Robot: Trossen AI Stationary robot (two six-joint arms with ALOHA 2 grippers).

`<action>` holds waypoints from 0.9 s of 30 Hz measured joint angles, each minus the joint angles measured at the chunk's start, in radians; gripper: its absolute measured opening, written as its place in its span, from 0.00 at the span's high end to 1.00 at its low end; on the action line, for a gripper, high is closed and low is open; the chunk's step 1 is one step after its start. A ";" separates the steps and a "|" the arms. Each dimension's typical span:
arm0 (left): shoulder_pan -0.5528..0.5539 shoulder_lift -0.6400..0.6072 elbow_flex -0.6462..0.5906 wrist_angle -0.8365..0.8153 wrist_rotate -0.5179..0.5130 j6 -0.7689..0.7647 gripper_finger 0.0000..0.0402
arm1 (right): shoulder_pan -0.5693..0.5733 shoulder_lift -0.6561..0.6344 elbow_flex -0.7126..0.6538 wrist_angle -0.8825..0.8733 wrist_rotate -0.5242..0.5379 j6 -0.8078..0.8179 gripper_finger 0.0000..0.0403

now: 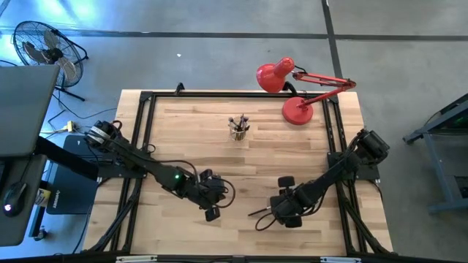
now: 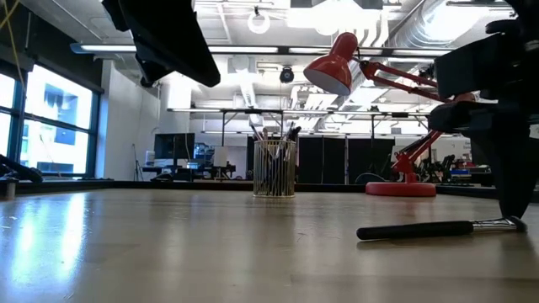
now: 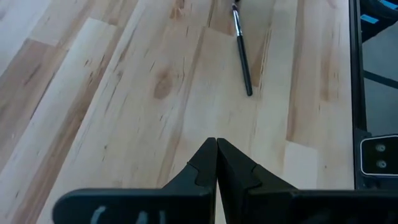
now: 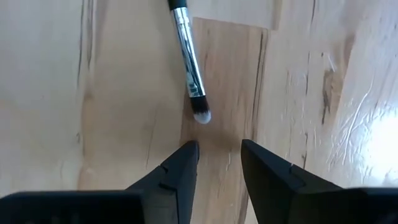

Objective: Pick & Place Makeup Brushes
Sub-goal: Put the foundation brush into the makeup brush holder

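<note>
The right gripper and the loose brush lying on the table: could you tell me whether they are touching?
Apart. In the right wrist view, bare wood shows between the open right gripper and the brush tip.

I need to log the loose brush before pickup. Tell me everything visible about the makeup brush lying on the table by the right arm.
The makeup brush is thin, with a dark handle, a shiny silver ferrule and a small pale bristle tip. It lies flat on the wooden table, alone, near the front right. The right hand stands open just short of the bristle end, not touching it. Nothing but the table touches it.
</note>
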 joint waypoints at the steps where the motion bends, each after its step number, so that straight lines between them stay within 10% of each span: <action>1: 0.000 0.000 0.000 0.000 -0.001 0.000 1.00 | 0.000 0.000 0.000 0.002 0.004 -0.010 0.70; 19: 0.000 0.000 0.000 0.000 -0.068 -0.001 1.00 | -0.002 0.000 -0.002 0.087 -0.034 -0.030 0.71; 27: 0.001 0.001 0.000 0.029 -0.084 0.004 1.00 | -0.002 -0.001 0.000 0.094 -0.062 -0.024 0.95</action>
